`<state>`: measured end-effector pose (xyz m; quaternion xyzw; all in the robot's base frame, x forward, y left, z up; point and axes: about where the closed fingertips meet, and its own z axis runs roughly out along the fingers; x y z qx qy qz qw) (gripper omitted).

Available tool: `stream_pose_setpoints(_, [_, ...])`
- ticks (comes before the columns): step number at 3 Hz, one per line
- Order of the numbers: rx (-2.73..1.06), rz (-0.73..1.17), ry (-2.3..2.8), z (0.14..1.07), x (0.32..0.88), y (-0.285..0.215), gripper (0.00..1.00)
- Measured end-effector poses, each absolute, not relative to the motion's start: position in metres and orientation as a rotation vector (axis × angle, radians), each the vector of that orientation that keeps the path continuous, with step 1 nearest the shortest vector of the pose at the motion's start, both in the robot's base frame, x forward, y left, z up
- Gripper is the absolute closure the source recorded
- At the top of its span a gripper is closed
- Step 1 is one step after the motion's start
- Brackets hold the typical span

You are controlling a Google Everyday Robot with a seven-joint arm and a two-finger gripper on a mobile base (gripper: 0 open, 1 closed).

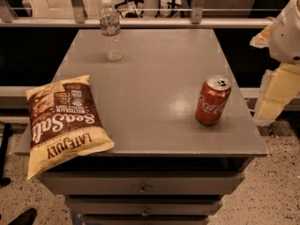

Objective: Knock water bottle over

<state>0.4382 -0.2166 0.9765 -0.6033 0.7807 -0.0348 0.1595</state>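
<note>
The water bottle [110,30] is a small clear ribbed bottle with a white cap and a red-and-white label band. It stands upright near the back of the grey table top [154,88], left of centre. My gripper [275,95] hangs at the right edge of the view, beyond the table's right side and far from the bottle. It holds nothing that I can see.
A red Coca-Cola can [212,101] stands upright near the table's right front. A chip bag [63,123] lies at the front left, overhanging the edge. Drawers [143,186] are below the top. A rail [140,22] runs behind the table.
</note>
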Motion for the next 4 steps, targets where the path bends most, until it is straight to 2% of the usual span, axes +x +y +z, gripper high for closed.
stream_pose_setpoints(2, [-1.743,-0.059,2.185,0.973,0.455,-0.202,0.00])
stream_pose_setpoints(4, [-1.726,0.106,1.962,0.980,0.551,-0.115,0.00])
